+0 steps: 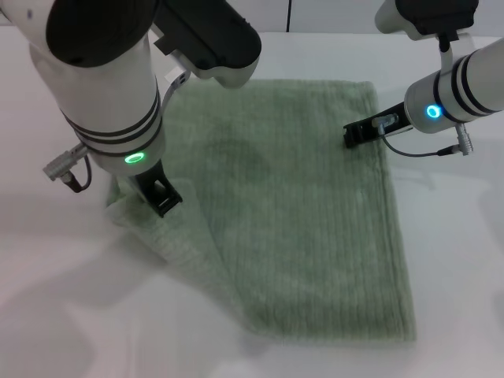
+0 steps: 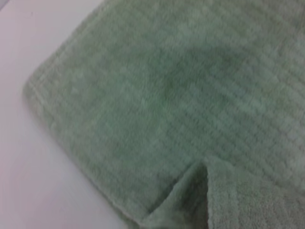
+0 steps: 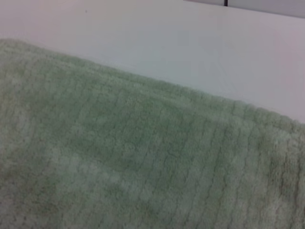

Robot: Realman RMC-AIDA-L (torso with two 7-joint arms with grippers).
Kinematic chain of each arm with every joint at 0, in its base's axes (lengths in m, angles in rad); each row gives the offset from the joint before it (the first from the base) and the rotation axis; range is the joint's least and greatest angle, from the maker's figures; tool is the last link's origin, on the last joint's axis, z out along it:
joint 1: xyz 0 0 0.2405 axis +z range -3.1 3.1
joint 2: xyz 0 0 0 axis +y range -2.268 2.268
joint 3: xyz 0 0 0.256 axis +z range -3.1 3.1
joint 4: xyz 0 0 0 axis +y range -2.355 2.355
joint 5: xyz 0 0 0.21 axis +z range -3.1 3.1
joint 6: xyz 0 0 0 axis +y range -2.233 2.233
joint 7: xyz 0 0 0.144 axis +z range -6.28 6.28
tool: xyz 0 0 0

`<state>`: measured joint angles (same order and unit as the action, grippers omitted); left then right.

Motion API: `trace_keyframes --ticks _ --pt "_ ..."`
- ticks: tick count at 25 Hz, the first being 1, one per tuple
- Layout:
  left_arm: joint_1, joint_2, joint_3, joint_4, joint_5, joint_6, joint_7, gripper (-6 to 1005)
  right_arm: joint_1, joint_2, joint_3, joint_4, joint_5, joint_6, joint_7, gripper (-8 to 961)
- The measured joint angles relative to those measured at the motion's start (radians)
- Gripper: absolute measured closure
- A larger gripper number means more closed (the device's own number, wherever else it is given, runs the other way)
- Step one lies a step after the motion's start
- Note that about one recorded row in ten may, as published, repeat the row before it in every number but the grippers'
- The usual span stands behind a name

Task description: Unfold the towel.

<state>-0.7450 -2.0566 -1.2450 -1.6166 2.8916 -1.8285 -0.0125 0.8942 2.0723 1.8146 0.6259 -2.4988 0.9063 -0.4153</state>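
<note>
A: Where is the towel (image 1: 307, 228)?

B: Flat on the table (image 1: 457, 260), long way running near to far, still doubled, with a flap folded along its left side.

A: Which gripper is closest to the flap?

B: The left gripper (image 1: 163, 197), right on it. Its jaws are shut.

A: And farther back?

B: The right gripper (image 1: 356, 134) sits at the towel's right edge; jaws shut too. The head and left wrist views show the fold's raised crease (image 2: 202, 183).

White cylindrical arms, black bands and joints; green ring light on the left, blue on the right, grey cables looping off both.
</note>
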Motion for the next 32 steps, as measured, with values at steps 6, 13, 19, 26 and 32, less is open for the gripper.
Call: trace_keyframes --ticks 6,13,19,26,32 --pt "-0.025 0.025 0.028 0.014 0.001 -0.035 -0.057 1000 0.0 0.0 0.0 0.0 -0.001 0.001 0.0 954" --pt "-0.05 0.034 0.052 0.074 0.001 -0.075 -0.106 1001 0.0 0.0 0.0 0.001 -0.002 0.004 0.0 954" --pt "-0.051 0.012 0.053 0.084 0.002 -0.102 -0.144 972 0.0 0.0 0.0 0.005 -0.003 0.011 0.0 954" --pt "-0.053 0.009 0.076 0.117 0.001 -0.117 -0.216 921 0.0 -0.001 0.0 0.008 -0.005 0.011 -0.001 954" --pt "-0.057 0.01 0.09 0.146 0.001 -0.124 -0.252 877 -0.005 -0.002 -0.005 0.007 -0.006 0.011 -0.001 953"
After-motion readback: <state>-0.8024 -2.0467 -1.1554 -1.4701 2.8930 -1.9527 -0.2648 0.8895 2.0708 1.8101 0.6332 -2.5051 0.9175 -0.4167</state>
